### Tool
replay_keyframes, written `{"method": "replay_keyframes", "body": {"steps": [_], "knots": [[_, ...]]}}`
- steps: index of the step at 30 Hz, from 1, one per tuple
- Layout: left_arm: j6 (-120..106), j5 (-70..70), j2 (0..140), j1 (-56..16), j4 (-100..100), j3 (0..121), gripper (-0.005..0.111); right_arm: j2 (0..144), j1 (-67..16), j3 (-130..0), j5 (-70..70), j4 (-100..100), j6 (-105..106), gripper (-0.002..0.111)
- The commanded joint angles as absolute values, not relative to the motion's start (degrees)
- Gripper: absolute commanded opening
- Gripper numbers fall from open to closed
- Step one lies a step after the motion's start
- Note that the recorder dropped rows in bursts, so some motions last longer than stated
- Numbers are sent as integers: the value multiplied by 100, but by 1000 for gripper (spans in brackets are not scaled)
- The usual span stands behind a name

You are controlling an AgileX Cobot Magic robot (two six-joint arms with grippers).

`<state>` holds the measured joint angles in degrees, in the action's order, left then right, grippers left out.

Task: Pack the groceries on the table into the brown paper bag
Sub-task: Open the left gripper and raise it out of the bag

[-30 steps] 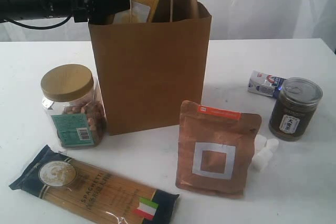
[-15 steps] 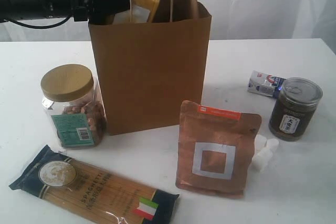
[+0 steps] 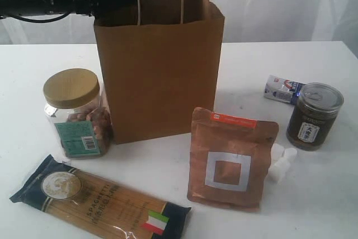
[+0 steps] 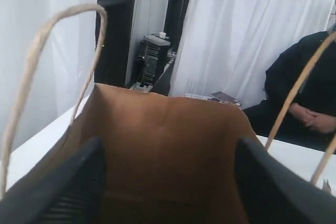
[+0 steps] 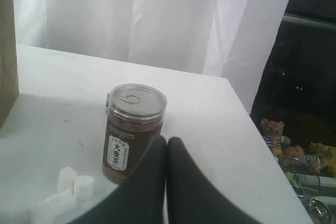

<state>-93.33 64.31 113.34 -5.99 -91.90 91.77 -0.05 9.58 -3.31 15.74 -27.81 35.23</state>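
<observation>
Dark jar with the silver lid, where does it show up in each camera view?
Exterior view: the dark jar stands at the far right, right of the copper pouch.
Right wrist view: the jar stands just beyond the shut fingers.
Left wrist view: not in it; only the paper bag opening shows.
Shared landmark: the marshmallows beside the jar.
</observation>
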Motion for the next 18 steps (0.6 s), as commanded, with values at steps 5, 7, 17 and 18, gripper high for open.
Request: {"method": "replay_keyframes", "body": {"steps": [5, 7, 17, 18], "knots": [[-9292, 6996, 11258, -606, -9404, 9205, 71, 0, 973, -324, 1519, -2750, 3445, 0], [-9292, 6996, 11258, -606, -9524, 9205, 71, 0, 973, -324, 1519, -2750, 3445, 0], [-9677, 6996, 10841, -413, -9718, 9205, 65, 0, 973, -324, 1519, -2750, 3445, 0], [-9688, 6996, 10723, -330, -9718, 9205, 62, 0, 973, -324, 1519, -2750, 3445, 0]]}}
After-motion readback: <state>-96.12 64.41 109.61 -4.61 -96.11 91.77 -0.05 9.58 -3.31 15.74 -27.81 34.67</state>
